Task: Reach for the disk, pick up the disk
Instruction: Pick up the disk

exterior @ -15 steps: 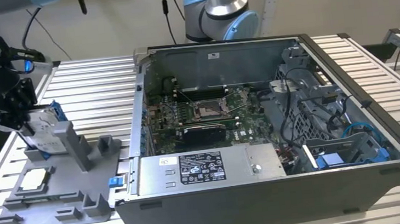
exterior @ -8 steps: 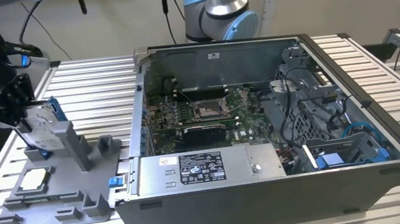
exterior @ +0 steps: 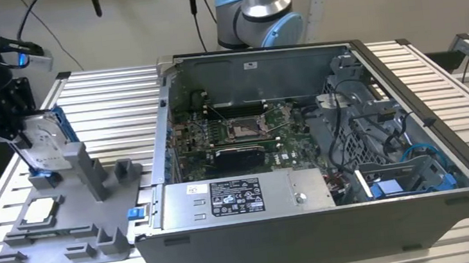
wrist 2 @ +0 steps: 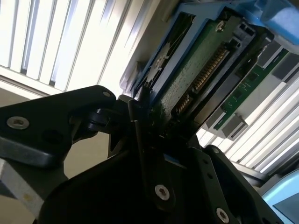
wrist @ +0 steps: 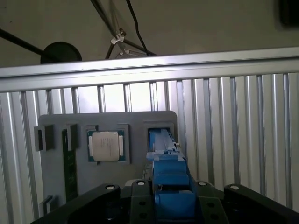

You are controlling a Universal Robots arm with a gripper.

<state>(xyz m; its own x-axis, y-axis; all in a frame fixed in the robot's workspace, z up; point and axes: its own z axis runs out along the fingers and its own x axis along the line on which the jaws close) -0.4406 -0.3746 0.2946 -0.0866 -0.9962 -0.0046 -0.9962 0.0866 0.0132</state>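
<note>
The claw (exterior: 18,134) is on the disk (exterior: 44,141), at the surface's (exterior: 103,105) edge on the exterior view's left. The disk stands on its edge in a slot of the grey fixture (exterior: 72,232), blue rails showing. Look at the first wrist view: a finger on each side of the blue rail (wrist: 166,173), claw (wrist: 169,205) clamped on it. The second wrist view agrees, with one thin finger (wrist 2: 140,122) pressed against the disk (wrist 2: 196,79).

So the reach looks done and the grip looks made. The lift is another matter: the disk's lower edge sits right at the slot, and I can't tell whether it has cleared it. The chip (exterior: 40,209) lies flat in its pocket nearby, and the open case (exterior: 313,227) stands apart from the disk.
</note>
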